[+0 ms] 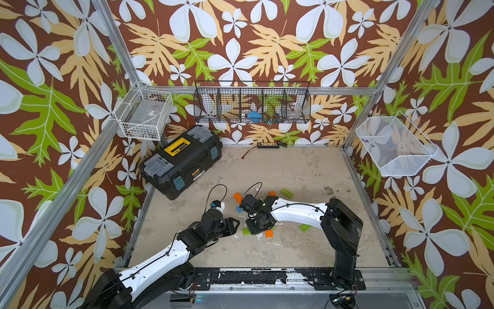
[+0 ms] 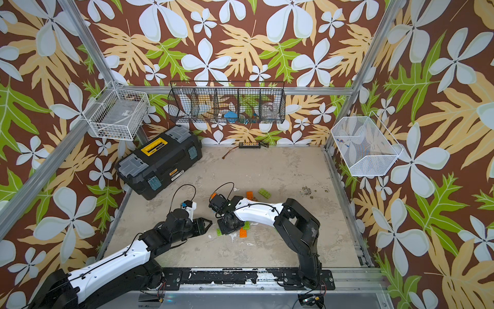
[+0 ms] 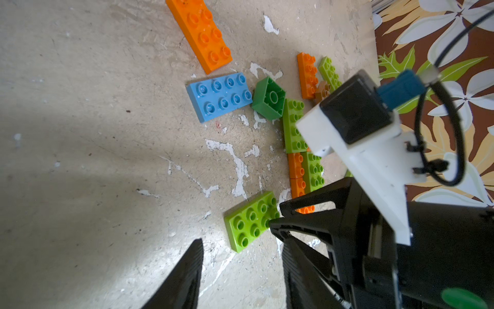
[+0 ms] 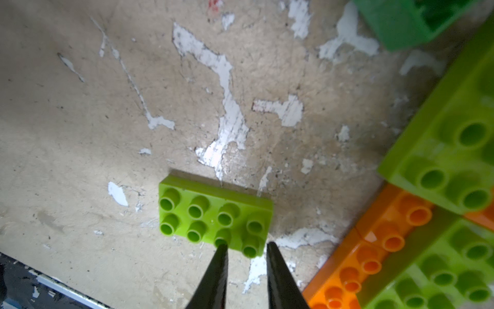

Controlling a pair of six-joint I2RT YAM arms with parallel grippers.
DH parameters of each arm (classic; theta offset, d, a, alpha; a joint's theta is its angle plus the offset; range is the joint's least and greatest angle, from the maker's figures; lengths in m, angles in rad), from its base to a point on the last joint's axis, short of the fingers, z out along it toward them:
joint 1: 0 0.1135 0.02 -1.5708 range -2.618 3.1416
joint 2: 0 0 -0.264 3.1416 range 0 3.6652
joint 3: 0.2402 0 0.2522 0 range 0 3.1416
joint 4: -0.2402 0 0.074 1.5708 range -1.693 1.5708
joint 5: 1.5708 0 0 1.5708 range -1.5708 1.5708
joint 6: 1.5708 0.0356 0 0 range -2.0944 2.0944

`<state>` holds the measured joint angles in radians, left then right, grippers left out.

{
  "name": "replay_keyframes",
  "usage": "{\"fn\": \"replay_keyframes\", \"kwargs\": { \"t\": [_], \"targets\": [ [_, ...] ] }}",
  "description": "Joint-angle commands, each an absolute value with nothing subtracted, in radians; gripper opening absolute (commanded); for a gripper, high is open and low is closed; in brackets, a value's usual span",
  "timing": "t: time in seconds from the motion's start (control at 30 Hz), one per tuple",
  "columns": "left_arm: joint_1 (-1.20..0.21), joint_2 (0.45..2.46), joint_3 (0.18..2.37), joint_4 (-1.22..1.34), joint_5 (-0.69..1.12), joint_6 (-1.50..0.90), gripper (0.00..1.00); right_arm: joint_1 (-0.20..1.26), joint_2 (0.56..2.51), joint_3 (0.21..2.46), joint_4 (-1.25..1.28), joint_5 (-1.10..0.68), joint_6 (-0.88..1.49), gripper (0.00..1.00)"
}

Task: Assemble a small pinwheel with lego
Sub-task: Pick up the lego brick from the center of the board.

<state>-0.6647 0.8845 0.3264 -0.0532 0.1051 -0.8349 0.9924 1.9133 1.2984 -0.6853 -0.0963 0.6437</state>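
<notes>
From above, my right arm (image 1: 294, 212) covers most of the lego (image 1: 269, 234) at lower centre of the frame. On the right wrist camera the dark green brick (image 4: 401, 24) is blurred and cut by the frame edge.

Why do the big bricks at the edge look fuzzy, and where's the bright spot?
Right wrist view: the stacked bricks at the edge blur, probably too near the lens, while the lone lime brick is sharp. Left wrist view: a bright patch on the table.
</notes>
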Motion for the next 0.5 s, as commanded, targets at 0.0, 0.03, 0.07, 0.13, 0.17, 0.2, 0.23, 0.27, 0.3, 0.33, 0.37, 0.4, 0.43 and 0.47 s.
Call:
{"fn": "replay_keyframes", "kwargs": {
  "t": [0.0,0.03,0.07,0.13,0.17,0.2,0.23,0.27,0.3,0.33,0.37,0.4,0.43,0.47],
  "targets": [
    [-0.663,0.884,0.331,-0.053,0.095,-0.825,0.51,0.992,1.928,1.306,-0.714,-0.054,0.657,0.25],
    [-0.664,0.885,0.33,-0.051,0.095,-0.824,0.51,0.992,1.931,1.308,-0.717,-0.049,0.659,0.24],
    [-0.663,0.886,0.33,-0.049,0.097,-0.824,0.51,0.992,1.936,1.311,-0.72,-0.045,0.66,0.23],
    [-0.663,0.89,0.333,-0.05,0.098,-0.821,0.51,0.992,1.946,1.318,-0.73,-0.037,0.663,0.21],
    [-0.663,0.89,0.333,-0.05,0.098,-0.819,0.51,0.992,1.949,1.319,-0.734,-0.035,0.664,0.21],
    [-0.662,0.891,0.334,-0.049,0.098,-0.819,0.51,0.992,1.951,1.321,-0.739,-0.033,0.666,0.2],
    [-0.663,0.891,0.333,-0.049,0.098,-0.818,0.51,0.992,1.954,1.321,-0.741,-0.034,0.668,0.19],
    [-0.662,0.891,0.333,-0.05,0.098,-0.816,0.51,0.992,1.953,1.32,-0.744,-0.034,0.668,0.19],
    [-0.663,0.893,0.333,-0.05,0.098,-0.816,0.51,0.992,1.95,1.318,-0.745,-0.032,0.669,0.18],
    [-0.661,0.893,0.333,-0.049,0.099,-0.815,0.51,0.992,1.947,1.315,-0.746,-0.032,0.671,0.18],
    [-0.662,0.895,0.334,-0.048,0.1,-0.815,0.51,0.992,1.944,1.313,-0.747,-0.031,0.672,0.18],
    [-0.661,0.895,0.334,-0.048,0.1,-0.813,0.51,0.992,1.94,1.312,-0.749,-0.029,0.672,0.18],
    [-0.661,0.897,0.334,-0.047,0.101,-0.815,0.51,0.992,1.939,1.311,-0.752,-0.028,0.673,0.18],
    [-0.661,0.898,0.335,-0.046,0.101,-0.814,0.51,0.992,1.94,1.311,-0.756,-0.027,0.672,0.18]
  ]
}}
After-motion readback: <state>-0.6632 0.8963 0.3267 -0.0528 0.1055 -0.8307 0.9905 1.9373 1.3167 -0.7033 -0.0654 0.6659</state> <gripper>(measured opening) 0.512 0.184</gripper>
